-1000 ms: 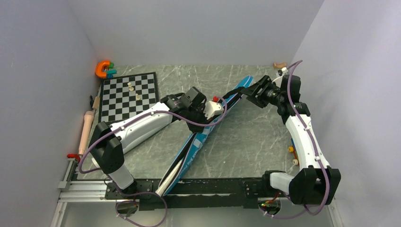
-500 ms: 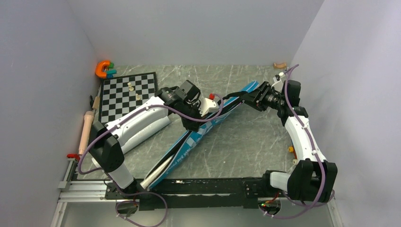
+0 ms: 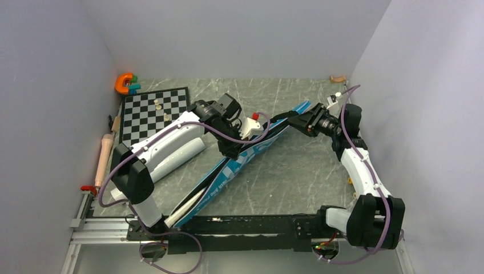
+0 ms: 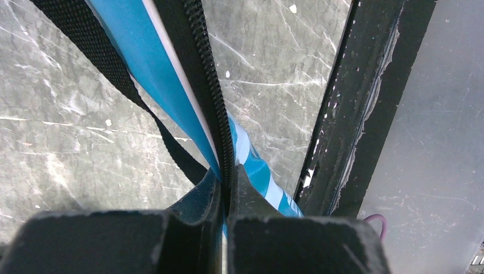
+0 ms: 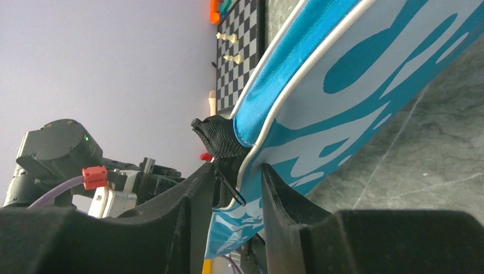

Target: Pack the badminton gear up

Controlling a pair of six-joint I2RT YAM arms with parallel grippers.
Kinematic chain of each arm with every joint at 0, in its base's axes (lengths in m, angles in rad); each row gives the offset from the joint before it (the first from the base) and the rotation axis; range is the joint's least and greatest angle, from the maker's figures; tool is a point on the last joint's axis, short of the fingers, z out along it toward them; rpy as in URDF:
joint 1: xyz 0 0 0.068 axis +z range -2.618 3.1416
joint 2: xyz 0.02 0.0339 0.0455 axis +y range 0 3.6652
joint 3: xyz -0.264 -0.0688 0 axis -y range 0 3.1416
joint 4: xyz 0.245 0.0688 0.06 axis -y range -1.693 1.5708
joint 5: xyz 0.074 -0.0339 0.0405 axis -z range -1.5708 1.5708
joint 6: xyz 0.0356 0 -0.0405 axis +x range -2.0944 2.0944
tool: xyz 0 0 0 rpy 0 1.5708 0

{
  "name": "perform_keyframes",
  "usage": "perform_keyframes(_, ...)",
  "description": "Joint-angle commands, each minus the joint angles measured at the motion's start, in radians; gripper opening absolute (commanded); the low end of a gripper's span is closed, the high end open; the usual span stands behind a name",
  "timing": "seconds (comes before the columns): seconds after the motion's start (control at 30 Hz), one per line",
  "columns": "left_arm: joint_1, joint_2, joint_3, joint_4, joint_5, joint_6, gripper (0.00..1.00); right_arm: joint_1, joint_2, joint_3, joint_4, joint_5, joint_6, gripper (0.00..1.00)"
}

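The blue bag (image 3: 221, 178) stands on edge, running diagonally from the front rail up to the right. My left gripper (image 3: 237, 153) is shut on its black zipper edge (image 4: 202, 68) at mid-length, and the black strap (image 4: 97, 51) hangs beside it. In the left wrist view the left gripper (image 4: 228, 178) pinches the zipper between both fingers. My right gripper (image 3: 292, 121) is at the bag's far end. In the right wrist view the right gripper (image 5: 237, 171) has its fingers part open, with the zip pull (image 5: 228, 189) between them. A pale long thing (image 3: 187, 206) shows in the bag's open near end.
A chessboard (image 3: 171, 100) with a few pieces lies at the back left, with an orange clamp (image 3: 122, 83) behind it. A wooden rolling pin (image 3: 104, 157) lies along the left wall. Small yellow pieces (image 3: 352, 184) sit by the right arm. The black rail (image 3: 257, 224) runs along the near edge.
The bag's near end has swung left along the rail as my left gripper pulled left. The right gripper's jaws have narrowed onto the bag's far end and shifted slightly left.
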Motion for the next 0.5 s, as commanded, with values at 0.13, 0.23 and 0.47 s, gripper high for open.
perform_keyframes(0.13,0.003,-0.003,0.072,0.010,0.070,0.024,0.00,-0.003,-0.050,-0.047,0.157,-0.060,0.069,0.38)
perform_keyframes(0.23,0.003,0.001,0.076,0.008,0.071,0.022,0.00,-0.003,-0.061,-0.057,0.155,-0.061,0.070,0.38)
perform_keyframes(0.47,0.003,-0.001,0.078,0.008,0.064,0.021,0.00,-0.004,-0.084,-0.084,0.163,-0.067,0.080,0.39)
